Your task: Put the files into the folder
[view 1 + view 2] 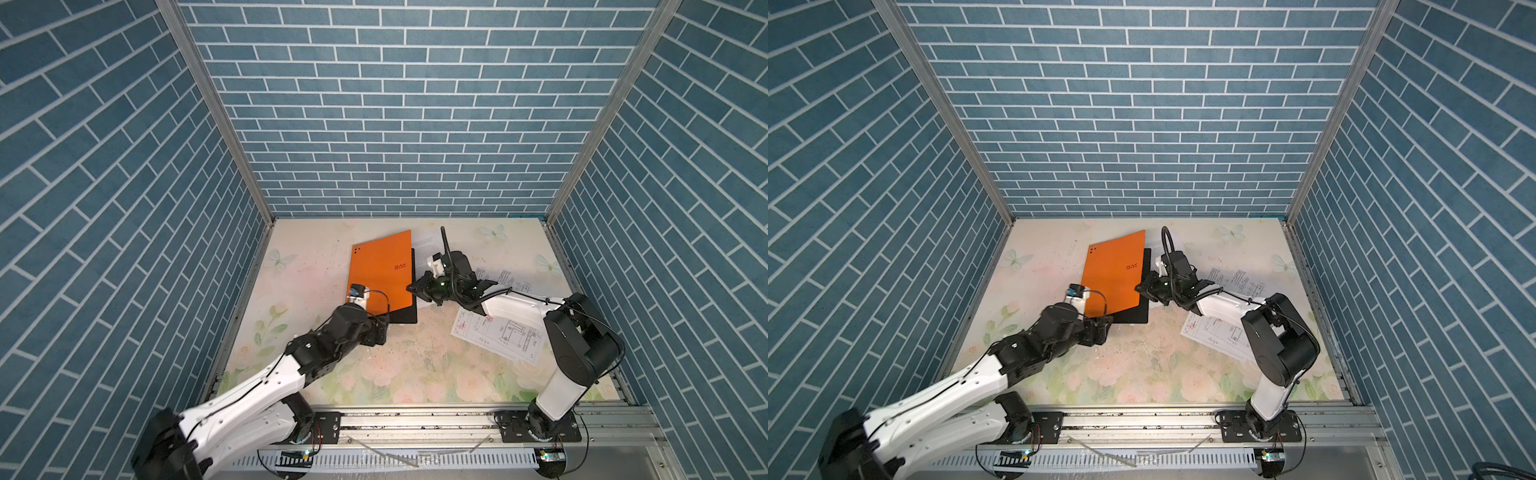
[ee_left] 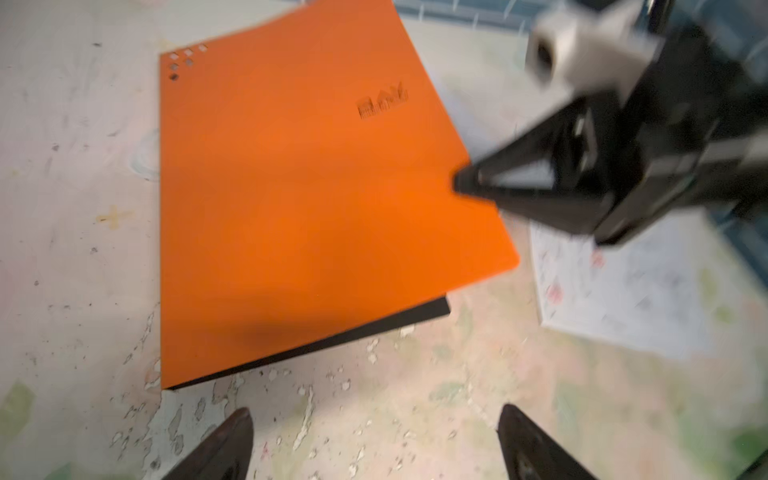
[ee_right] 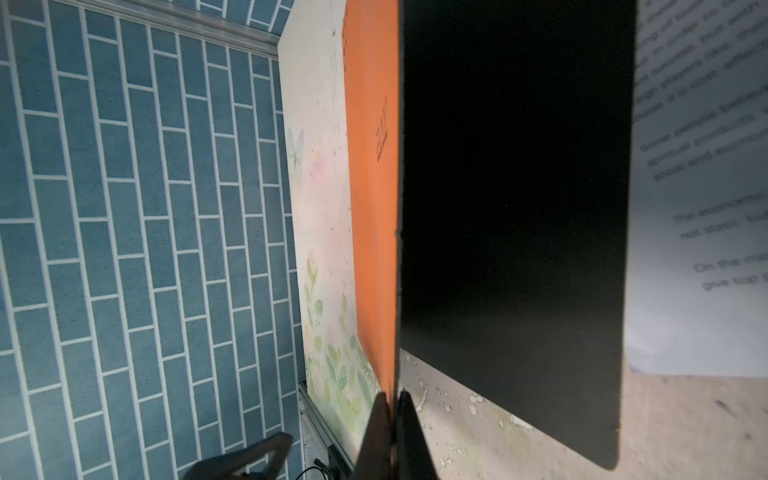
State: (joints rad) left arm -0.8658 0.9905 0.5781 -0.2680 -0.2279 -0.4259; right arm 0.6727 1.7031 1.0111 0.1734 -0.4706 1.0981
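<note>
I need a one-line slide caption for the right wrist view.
Right gripper pinches the folder by its orange cover edge, black inside exposed; a text sheet lies beside it.

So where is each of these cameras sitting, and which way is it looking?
Both top views: high over the front edge, looking down at the table; left arm and right arm both show.
Left wrist: on the left arm, looking past its open left hand at the orange folder; the right hand shows too.
Right wrist: on the right arm, looking along its shut hand, clamped on the folder's cover, with the text sheet in view.
Shared: both wrist views show the folder and the right hand.
</note>
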